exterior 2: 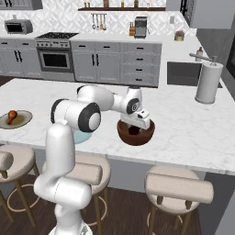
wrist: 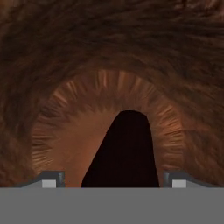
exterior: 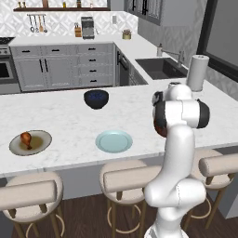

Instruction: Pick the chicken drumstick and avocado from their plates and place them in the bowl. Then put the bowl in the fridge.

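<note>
No text, label, brand, number or sign can be read anywhere in these pictures. The small appliances and jars along the far edge of the grey-cabinet worktop are too small and blurred to show any lettering.

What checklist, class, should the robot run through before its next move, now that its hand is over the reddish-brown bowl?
1. Avocado inside the bowl: ok, the hand view shows it on the bowl's floor.
2. Gripper let go of the avocado: ok, the tips stand wide on either side of it.
3. Pale blue-green plate emptied: ok.
4. Chicken drumstick in the bowl: not ok, it lies on the tan plate.
5. Bowl upright on the counter: ok.
6. Fridge door open: cannot tell.
</note>
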Controlling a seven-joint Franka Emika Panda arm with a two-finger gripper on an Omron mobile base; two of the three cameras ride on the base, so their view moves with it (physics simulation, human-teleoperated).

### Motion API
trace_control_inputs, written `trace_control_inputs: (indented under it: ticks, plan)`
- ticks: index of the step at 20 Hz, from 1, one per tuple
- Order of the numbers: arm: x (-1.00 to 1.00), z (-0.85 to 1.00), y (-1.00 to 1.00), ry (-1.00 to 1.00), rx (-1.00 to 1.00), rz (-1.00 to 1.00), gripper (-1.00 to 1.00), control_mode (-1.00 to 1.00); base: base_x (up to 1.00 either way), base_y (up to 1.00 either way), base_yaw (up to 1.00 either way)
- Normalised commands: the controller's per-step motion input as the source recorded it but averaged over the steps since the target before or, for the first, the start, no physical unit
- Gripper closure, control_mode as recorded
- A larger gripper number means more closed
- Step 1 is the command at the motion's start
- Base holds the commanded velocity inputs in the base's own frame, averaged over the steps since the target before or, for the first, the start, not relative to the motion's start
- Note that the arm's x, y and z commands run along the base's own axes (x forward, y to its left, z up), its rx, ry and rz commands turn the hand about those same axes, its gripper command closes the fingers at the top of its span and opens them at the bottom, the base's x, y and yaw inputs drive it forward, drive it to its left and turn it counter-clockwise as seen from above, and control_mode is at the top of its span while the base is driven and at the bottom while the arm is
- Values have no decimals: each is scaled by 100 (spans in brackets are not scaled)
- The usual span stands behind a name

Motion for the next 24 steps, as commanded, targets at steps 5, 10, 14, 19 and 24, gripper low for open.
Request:
trace_control_inputs:
  ticks: [5, 10, 14, 19, 24]
  plan:
    - [-11, 13, 0, 0, 5, 4, -100, -100, 0, 0, 0]
    - [-27, 52, 6, 0, 4, 6, -100, -100, 0, 0, 0]
    - [-79, 83, 44, 0, 0, 5, -100, -100, 0, 0, 0]
    - [-98, 62, 61, 0, 0, 14, -100, -100, 0, 0, 0]
    - [-97, 40, 87, 0, -1, 21, -100, -100, 0, 0, 0]
